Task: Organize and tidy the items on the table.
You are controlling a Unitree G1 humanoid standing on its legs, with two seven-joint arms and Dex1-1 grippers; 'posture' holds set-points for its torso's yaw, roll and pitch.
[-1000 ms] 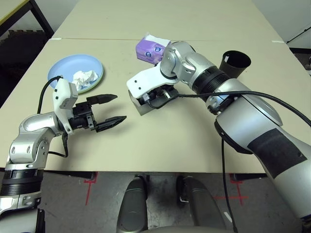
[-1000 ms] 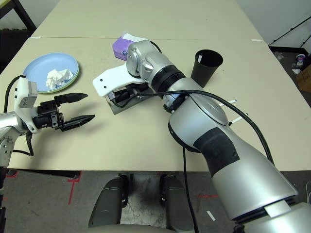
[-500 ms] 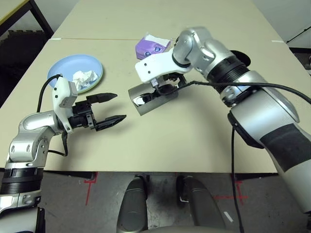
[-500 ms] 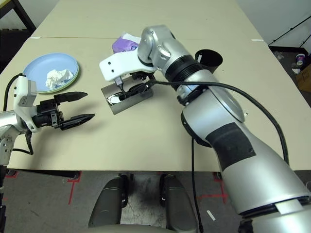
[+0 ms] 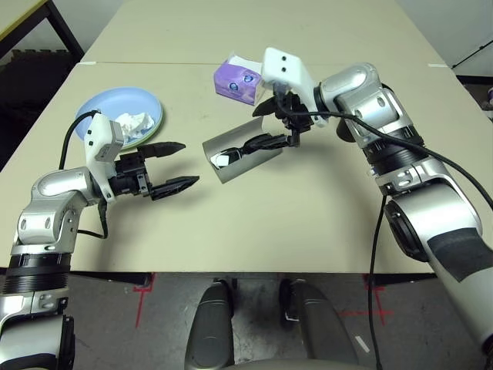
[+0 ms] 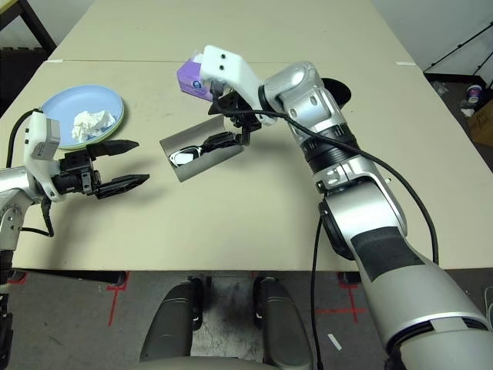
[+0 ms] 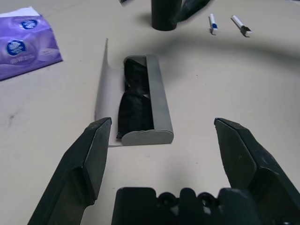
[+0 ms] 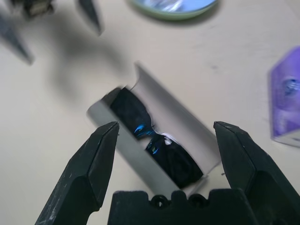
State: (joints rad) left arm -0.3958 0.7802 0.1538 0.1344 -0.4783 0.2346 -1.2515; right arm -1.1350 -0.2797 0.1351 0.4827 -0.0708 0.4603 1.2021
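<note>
Both grippers I see with fingers spread wide and holding nothing. Nearest to me, my left gripper (image 5: 171, 164) hovers over the table (image 5: 254, 231), pointing toward the case (image 5: 235, 158). That grey case lies open at mid-table with the sunglasses (image 7: 133, 101) inside. My right gripper (image 8: 161, 154) hangs just above it. Farther off are the plates (image 5: 104, 108) bearing the tissue (image 5: 132, 122), a purple tissue pack (image 5: 237, 79), the cup (image 7: 165, 14) and two pens (image 7: 227, 23).
</note>
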